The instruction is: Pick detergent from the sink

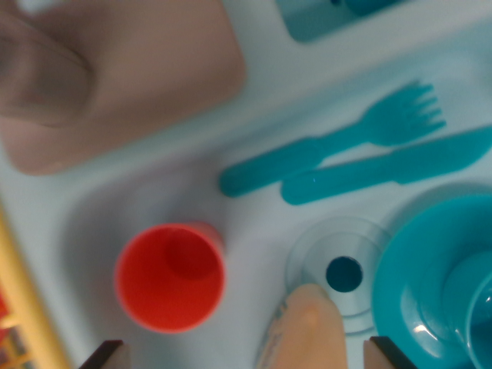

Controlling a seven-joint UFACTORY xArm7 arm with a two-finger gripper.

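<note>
While the gripper [244,355] stands wide and empty, its fingertips either side of the detergent [304,330] in the sink [69,223], the bottle looks light, smooth, maybe slippery; grip its body.

Beige detergent bottle [304,330] lies in sink [100,207], blurred.

Whole wrist view blurring, edges soft throughout. Pale bottle [304,330] running off bottom edge, only rounded top showing; label marks too smeared to read. Gripper fingertips [106,355] barely poking in as dark corners at bottom, jaw wide open. Teal plate [415,284] getting cropped at right edge. Teal object [323,17] cut off by top edge, identity unclear. Pink board [146,69] running off top left.
</note>
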